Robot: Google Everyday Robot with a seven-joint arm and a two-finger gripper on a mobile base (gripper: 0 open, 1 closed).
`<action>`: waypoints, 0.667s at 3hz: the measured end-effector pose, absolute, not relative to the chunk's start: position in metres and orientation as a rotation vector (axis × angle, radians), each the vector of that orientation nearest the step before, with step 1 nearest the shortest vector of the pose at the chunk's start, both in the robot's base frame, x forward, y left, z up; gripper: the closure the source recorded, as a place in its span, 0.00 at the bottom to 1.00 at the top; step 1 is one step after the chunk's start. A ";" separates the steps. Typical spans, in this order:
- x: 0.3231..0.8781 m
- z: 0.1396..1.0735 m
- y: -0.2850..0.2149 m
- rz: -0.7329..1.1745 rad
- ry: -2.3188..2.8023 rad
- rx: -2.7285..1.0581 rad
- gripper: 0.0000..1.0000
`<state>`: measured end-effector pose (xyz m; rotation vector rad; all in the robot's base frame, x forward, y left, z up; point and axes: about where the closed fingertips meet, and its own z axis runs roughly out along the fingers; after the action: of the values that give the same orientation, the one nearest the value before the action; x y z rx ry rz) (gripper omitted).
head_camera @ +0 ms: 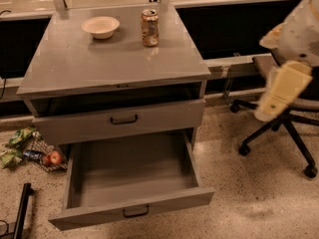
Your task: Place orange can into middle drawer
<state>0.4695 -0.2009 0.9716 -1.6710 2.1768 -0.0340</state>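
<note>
The orange can [149, 28] stands upright on the grey cabinet top [99, 63], at the back right, next to a cream bowl [100, 27]. The middle drawer [130, 213], the lowest wide grey one with a black handle, is pulled out and its tray [132, 171] holds nothing. My cream-coloured arm and gripper [271, 108] hang at the right edge of the view, over the chair, well away from the can and the drawer. The gripper holds nothing that I can see.
A closed grey drawer front [122, 119] sits right above the open one. A black office chair [279, 128] stands on the floor at the right. Snack bags and an apple [54, 158] lie on the floor at the left, near a black bar [22, 210].
</note>
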 end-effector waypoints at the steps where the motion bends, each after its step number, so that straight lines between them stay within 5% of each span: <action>1: 0.555 0.964 -0.151 0.187 1.997 -1.530 0.00; 2: 0.632 0.952 -0.099 0.420 1.819 -1.395 0.00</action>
<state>0.6325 -0.0989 0.9517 -1.3948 1.8188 0.4204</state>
